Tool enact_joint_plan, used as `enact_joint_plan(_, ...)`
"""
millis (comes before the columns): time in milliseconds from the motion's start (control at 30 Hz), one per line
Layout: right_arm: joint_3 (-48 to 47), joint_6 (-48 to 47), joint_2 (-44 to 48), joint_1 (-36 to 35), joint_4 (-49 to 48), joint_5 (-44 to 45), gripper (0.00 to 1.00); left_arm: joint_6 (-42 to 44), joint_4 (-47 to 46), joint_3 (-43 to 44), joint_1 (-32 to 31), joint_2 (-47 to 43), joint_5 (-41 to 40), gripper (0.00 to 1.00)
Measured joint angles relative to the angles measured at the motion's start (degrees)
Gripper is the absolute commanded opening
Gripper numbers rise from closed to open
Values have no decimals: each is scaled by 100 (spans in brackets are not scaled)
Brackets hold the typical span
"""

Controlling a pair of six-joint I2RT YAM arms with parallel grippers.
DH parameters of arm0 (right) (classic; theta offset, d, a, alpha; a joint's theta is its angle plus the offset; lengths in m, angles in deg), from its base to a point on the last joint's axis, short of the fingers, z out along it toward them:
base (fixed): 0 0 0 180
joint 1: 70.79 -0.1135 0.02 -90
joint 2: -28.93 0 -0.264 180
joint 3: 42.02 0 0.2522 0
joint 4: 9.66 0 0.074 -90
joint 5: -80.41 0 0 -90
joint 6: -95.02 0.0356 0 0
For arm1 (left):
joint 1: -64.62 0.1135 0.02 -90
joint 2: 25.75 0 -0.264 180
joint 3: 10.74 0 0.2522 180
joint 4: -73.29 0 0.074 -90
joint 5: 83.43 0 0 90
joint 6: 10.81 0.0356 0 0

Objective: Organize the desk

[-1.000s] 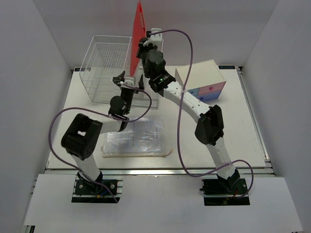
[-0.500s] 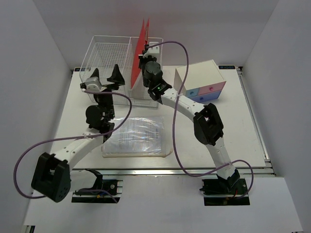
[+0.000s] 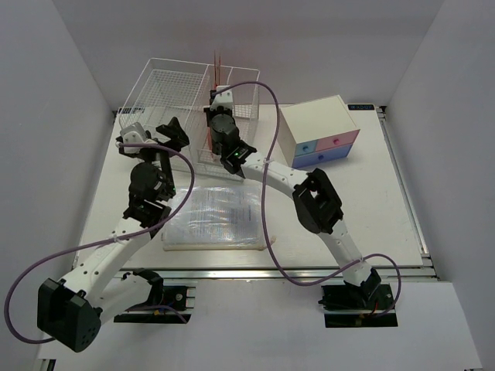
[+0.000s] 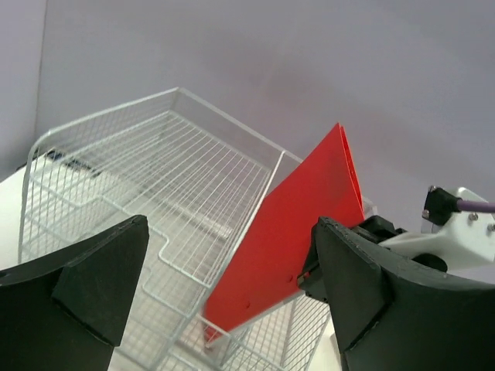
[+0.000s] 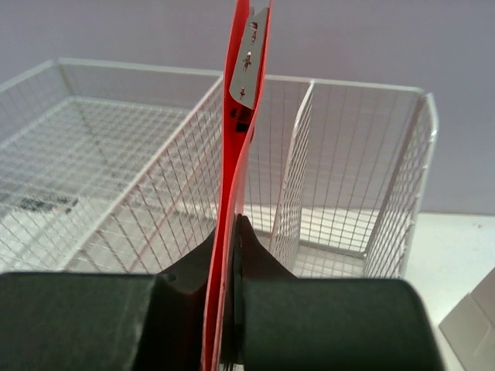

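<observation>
Red folder (image 5: 238, 147) clamped in right jaws, edge-on, long axis vertical, lower edge inside wire basket (image 5: 352, 162) beside divider; exact slot unclear. Left jaws wide apart, empty, nearby.

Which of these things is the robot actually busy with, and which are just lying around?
In use: red folder, right gripper shut on it, wire rack, desk.
Lying about: clear paper wallet, drawer box; left gripper open, holding nothing.
</observation>
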Motion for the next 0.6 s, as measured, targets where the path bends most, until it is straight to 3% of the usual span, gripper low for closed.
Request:
enact_joint_plan(33, -9, 39, -26, -13, 109, -2, 13, -42, 162, 4, 0, -33, -35, 98)
enact_joint_plan(67, -17, 92, -28, -22, 243, -2, 39, -76, 284, 7, 0, -55, -63, 98)
enact_joint_plan(133, -74, 162, -28, -57, 481, 26, 62, -144, 505, 13, 0, -90, -131, 98)
enact_joint_plan(167, -122, 177, -28, -85, 603, 33, 81, -177, 603, 15, 0, -107, -157, 98)
enact_joint_plan(200, -151, 190, -28, -118, 708, 33, 88, -203, 697, 26, 0, -116, -181, 98)
enact_joint_plan(433, -306, 317, 98, -297, 1613, -555, 89, -573, 1665, 455, 0, -118, -326, 98)
enact_joint_plan(600, 35, 678, 986, -306, 2369, -1526, 89, -1224, 2750, 857, 0, -173, -407, 98)
